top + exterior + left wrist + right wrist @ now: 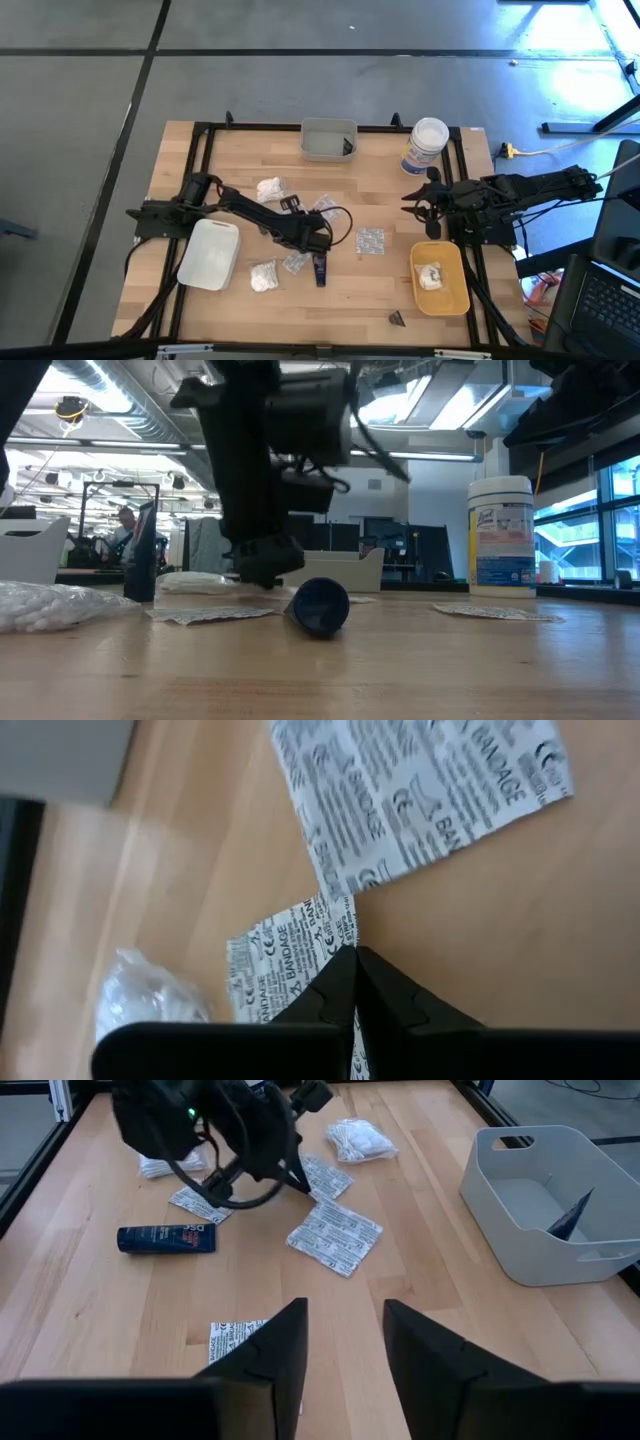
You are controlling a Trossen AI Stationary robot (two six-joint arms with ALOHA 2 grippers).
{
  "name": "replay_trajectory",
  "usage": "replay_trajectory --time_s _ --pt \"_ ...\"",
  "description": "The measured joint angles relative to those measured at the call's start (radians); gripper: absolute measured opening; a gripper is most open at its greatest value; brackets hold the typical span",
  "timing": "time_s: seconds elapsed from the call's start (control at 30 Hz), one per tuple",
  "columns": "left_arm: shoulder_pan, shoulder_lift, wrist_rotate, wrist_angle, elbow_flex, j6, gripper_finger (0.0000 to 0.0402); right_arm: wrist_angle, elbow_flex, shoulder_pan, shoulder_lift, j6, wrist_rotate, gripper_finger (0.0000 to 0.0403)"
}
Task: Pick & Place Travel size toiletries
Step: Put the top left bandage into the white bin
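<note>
Silvery bandage packet (285, 955) flat on the table (380, 290), its edge pinched in the clamped left tool (355, 982), probably for lifting; the right tool (343, 1342) waits, fingers apart.

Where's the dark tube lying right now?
In the high view the dark tube lies on the table's middle, just in front of the left gripper, between a bandage packet on its left and another packet to its right.

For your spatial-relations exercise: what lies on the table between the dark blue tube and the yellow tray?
In the high view, one silvery bandage packet lies between the dark blue tube and the yellow tray; otherwise bare wood.
</note>
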Motion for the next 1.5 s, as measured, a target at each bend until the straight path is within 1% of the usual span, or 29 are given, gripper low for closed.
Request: replay_trajectory --time_s 0.23,0.4,0.53,0.63,0.9,1.33,1.5 --pt "-0.050 -0.001 -0.008 -0.006 0.056 0.071 0.0003 0.000 0.000 0.000 0.000 0.000 0.000 0.0150" --pt "-0.079 -0.002 -0.011 -0.088 0.083 0.076 0.0003 0.000 0.000 0.000 0.000 0.000 0.000 0.0158" --pt "-0.104 -0.016 -0.013 -0.119 0.078 0.080 0.0003 0.000 0.000 0.000 0.000 0.000 0.000 0.0164" --pt "-0.128 -0.034 0.006 -0.124 0.077 0.103 0.0003 0.000 0.000 0.000 0.000 0.000 0.000 0.0168" --pt "-0.195 -0.100 0.024 -0.106 0.079 0.118 0.0003 0.007 0.000 0.000 0.000 0.000 0.000 0.0178" --pt "-0.315 -0.231 0.014 -0.124 0.079 0.045 0.0003 0.006 0.000 0.000 0.000 0.000 0.000 0.0190" --pt "-0.358 -0.256 -0.003 -0.213 0.079 -0.042 0.0003 0.005 0.000 0.000 0.000 0.000 0.000 0.0192"
